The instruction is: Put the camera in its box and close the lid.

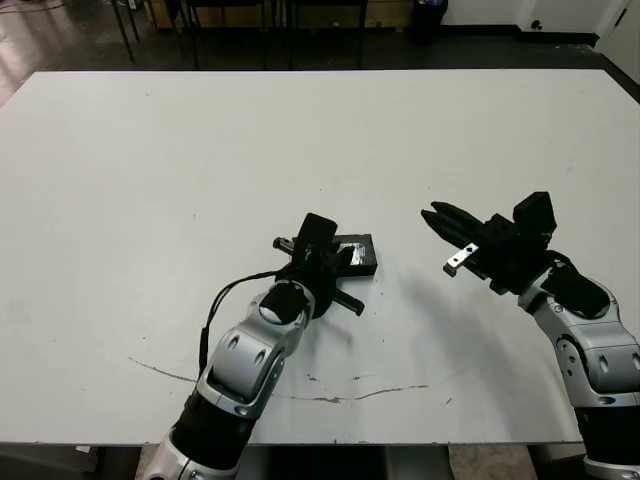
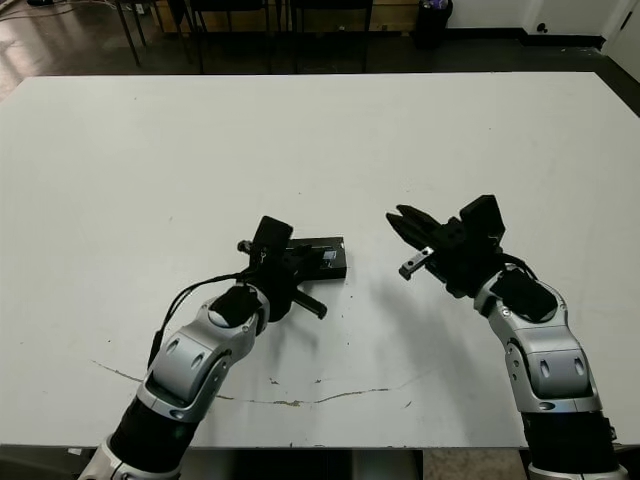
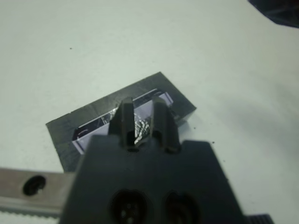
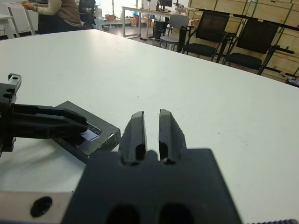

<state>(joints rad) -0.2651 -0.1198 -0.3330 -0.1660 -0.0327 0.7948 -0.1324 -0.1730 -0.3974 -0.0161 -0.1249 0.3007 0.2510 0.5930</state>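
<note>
White table (image 1: 150, 180) fills most of the scene, with dark chairs (image 1: 300, 30) seen beyond its far edge and thin scuff marks (image 1: 340, 395) near the front edge. Left of centre, the left gripper (image 3: 139, 112) is lowered over a black rectangular package lying flat on the table; its fingers are held close together with only a narrow gap, resting at or just above the glossy window of the lid (image 3: 177, 100). Whether they actually touch it cannot be told. The lid is seated over the box, which is hidden beneath it. Something purplish, possibly the camera, is glimpsed through the window, but it cannot be made out clearly. To the right, well apart from the lid, the right gripper (image 1: 440, 218) is held above the table, its fingers nearly closed and empty, pointing left towards the lid. A seated person (image 4: 56, 11) is visible far beyond the table.
</note>
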